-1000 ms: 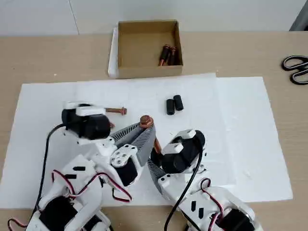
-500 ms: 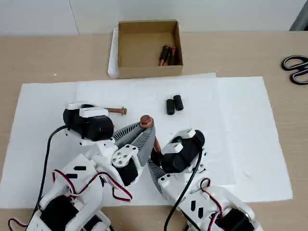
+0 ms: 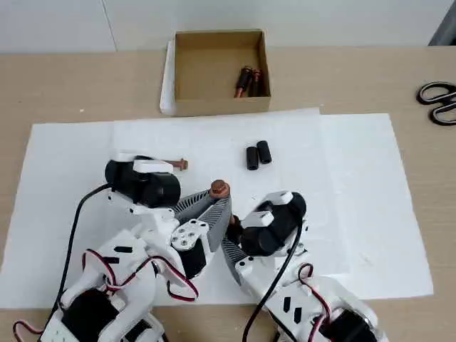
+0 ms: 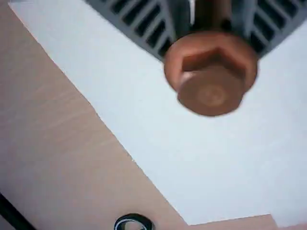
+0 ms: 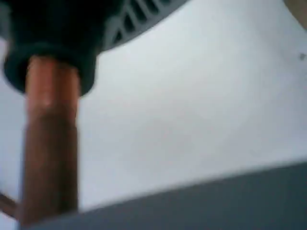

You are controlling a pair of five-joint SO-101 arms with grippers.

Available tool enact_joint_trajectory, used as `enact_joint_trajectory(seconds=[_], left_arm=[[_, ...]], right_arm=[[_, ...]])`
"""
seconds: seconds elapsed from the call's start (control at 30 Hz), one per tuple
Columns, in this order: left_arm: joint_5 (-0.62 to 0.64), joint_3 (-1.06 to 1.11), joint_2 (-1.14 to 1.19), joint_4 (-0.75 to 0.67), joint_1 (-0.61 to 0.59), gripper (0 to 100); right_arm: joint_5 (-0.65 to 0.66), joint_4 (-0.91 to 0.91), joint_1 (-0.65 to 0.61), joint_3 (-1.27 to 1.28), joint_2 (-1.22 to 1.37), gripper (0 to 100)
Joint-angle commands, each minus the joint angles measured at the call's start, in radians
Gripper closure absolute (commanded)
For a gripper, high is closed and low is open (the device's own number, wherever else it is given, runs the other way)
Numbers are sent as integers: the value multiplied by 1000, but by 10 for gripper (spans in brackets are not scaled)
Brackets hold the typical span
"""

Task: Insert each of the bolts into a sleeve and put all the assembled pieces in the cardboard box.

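White paper (image 3: 356, 214) below: left fingers (image 3: 196, 204), angled inward, clamp a bolt (image 3: 219, 189); right fingers (image 3: 227, 251) opposite grip its sleeve (image 5: 48, 28)

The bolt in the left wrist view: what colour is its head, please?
Copper-brown bolt head, best in the left wrist view.

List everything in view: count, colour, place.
cardboard box: one, brown, table's far side.
assembled pieces: at least two, copper and black, inside the box.
loose sleeves: two, black, on the sheet.
loose bolt: one, copper, on the sheet by the left arm.
held bolt: one, copper, between the grippers.
held sleeve: one, black, on that bolt's shank.
white sheet: white, over the table's middle.
scissors: one pair, black, table's right edge.
table: one, wooden.
left gripper: grey, shut on held bolt.
right gripper: grey, shut on held sleeve.
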Motion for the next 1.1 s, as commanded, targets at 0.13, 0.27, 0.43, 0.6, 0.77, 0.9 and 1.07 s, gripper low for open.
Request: enact_joint_trajectory(seconds=[0.13,0.27,0.43,0.6,0.77,0.9,1.07], left_arm=[[-8,38,-8,15,77,994],[-8,71,-8,11,115,994],[-8,124,-6,15,126,994],[-8,188,-11,15,163,994],[-8,226,-12,9,184,994],[-9,226,-12,9,184,993],[-64,223,-12,12,180,952]], right_arm=[[5,-38,24,-12,-8,995],[5,-39,22,-14,-8,995],[5,-39,22,-15,-8,995],[26,-39,22,-37,-8,995],[60,-62,22,-38,-8,995],[60,-73,22,-38,-7,995],[60,-74,22,-37,-4,995]])
